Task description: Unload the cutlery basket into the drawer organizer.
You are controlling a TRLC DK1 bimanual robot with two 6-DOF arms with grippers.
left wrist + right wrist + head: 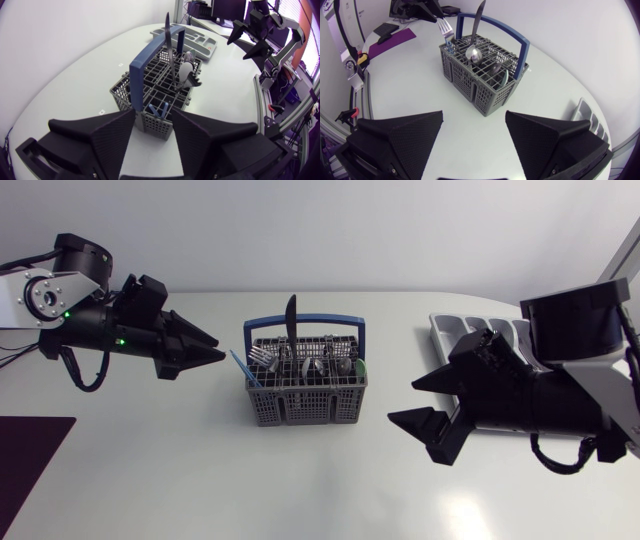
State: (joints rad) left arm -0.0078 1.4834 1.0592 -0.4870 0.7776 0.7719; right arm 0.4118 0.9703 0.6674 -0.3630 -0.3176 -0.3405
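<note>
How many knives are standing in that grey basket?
1: the knife stands upright in the basket, beside its blue handle. Others may be hidden lower inside.

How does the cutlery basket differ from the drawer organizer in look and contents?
The cutlery basket is dark grey mesh with tall walls and a blue handle; the drawer organizer is light grey, low and solid. The basket holds upright cutlery, such as a knife; the organizer's visible compartments look empty. The basket stands unobstructed; the right arm partly covers the organizer. Both are divided into compartments.
</note>
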